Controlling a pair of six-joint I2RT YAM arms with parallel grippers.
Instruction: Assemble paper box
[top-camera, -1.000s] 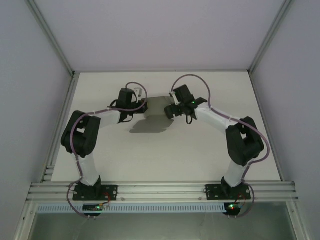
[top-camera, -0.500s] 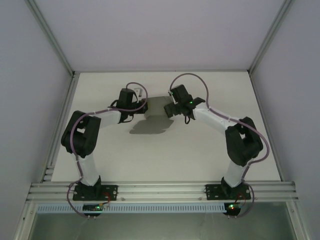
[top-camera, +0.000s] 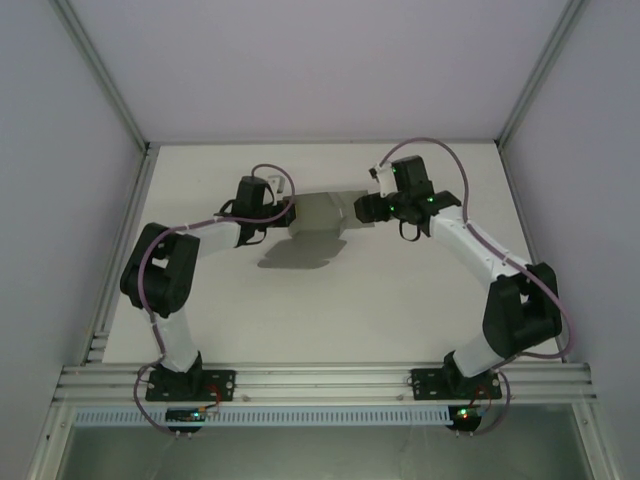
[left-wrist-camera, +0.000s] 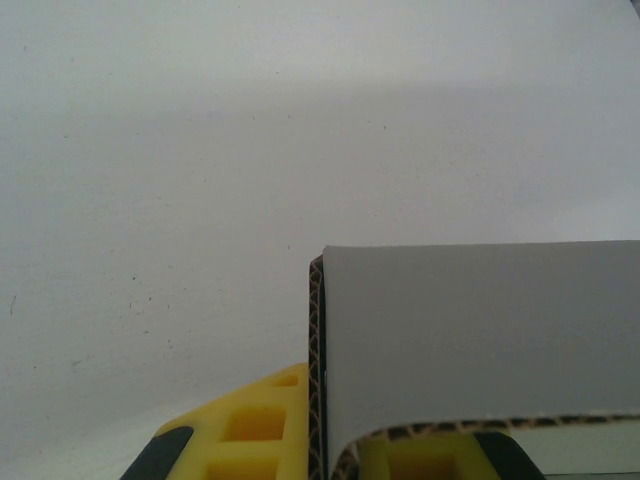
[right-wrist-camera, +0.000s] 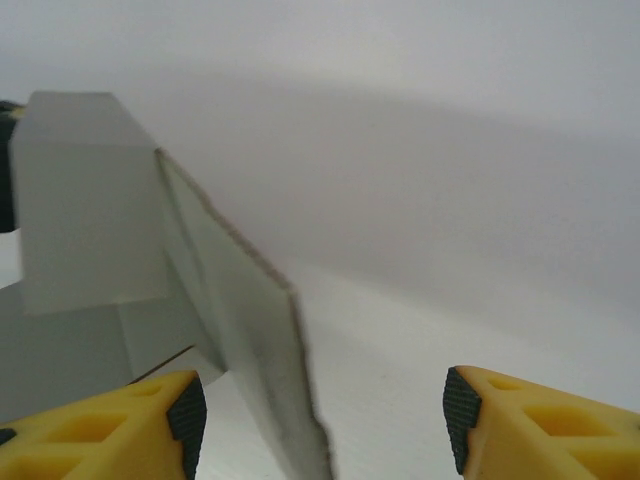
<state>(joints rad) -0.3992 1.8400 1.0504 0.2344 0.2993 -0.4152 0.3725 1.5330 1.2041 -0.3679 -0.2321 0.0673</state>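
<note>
Over the far middle of the table (top-camera: 400, 310): the paper box (top-camera: 318, 214), plain grey cardboard, hung between the two arms, partly folded and clear of the surface.
Shadow: a dark shadow (top-camera: 298, 257) of the box lay on the table just on the near side of it, apart from the box itself.
Left gripper: the left gripper (top-camera: 283, 212) stood at the box's left side. In the left wrist view its jaws were closed on a cardboard wall. The brown corrugated edge ran up between the yellow fingers (left-wrist-camera: 250, 435), and a grey panel bent off to the right over the other finger.
Right gripper: the right gripper (top-camera: 362, 208) stood at the box's right side, with its jaws well apart and holding nothing.
Flap: in the right wrist view a flap (right-wrist-camera: 245, 340) of the box pointed edge-on toward the camera between the two black-padded yellow fingers (right-wrist-camera: 150, 425). It lay nearer the finger at the left of that view. No contact with either pad could be seen.
Box, far part: beyond the flap a taller grey panel stood upright, somewhat blurred.
Arms: both reached inward from their bases at the near rail (top-camera: 320, 380), wrists facing each other across the box.
</note>
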